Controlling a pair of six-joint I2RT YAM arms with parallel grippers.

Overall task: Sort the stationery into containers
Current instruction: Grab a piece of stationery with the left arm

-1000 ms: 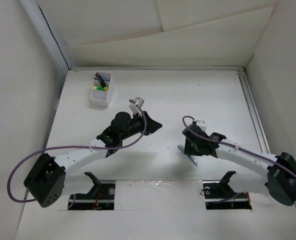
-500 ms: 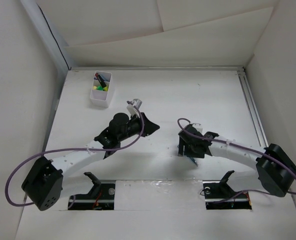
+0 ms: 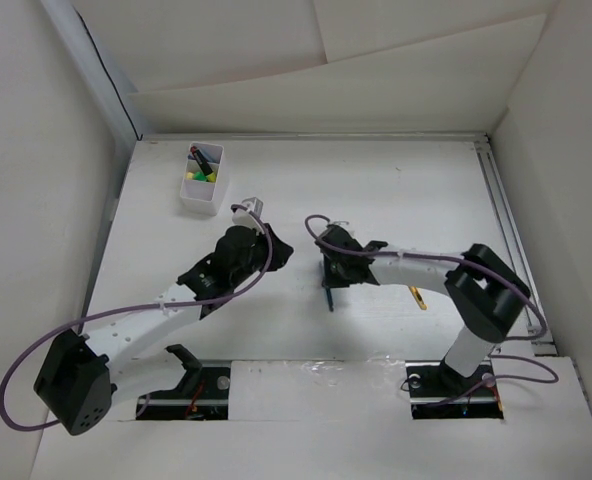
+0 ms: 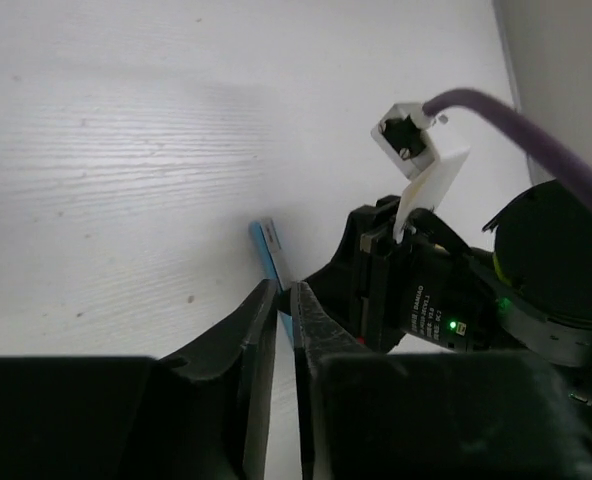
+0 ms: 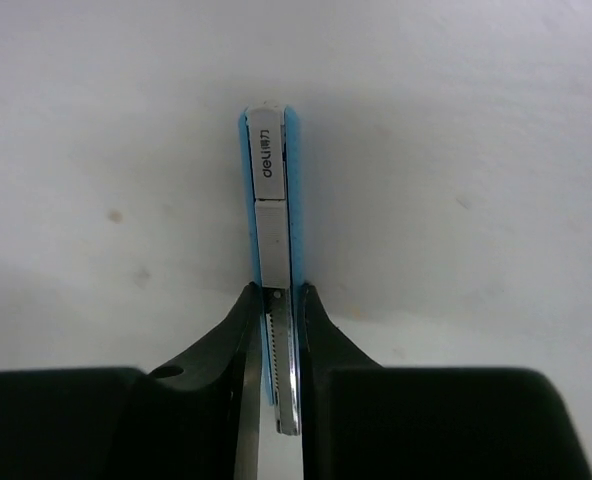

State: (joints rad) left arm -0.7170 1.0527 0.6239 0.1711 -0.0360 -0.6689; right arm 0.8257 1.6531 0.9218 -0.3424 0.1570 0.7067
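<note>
**Light blue cutter clamped in right gripper at mid-table**

The light blue cutter is pinched between the two fingers of the right gripper. The jaws are closed narrowly on its flat sides. Its grey slider, marked "deli", is seen facing the right wrist camera. From above, the cutter is found near the middle of the table, sticking out of the right gripper towards the near edge. Whether it touches the surface cannot be told.

The left gripper is placed just beside it, on the left. Its jaws are drawn almost together, and nothing is held between them.

A yellow-and-black pen is seen lying on the table under the right arm. The white box is set at the far left, well apart from both grippers, with coloured pens in it.
</note>
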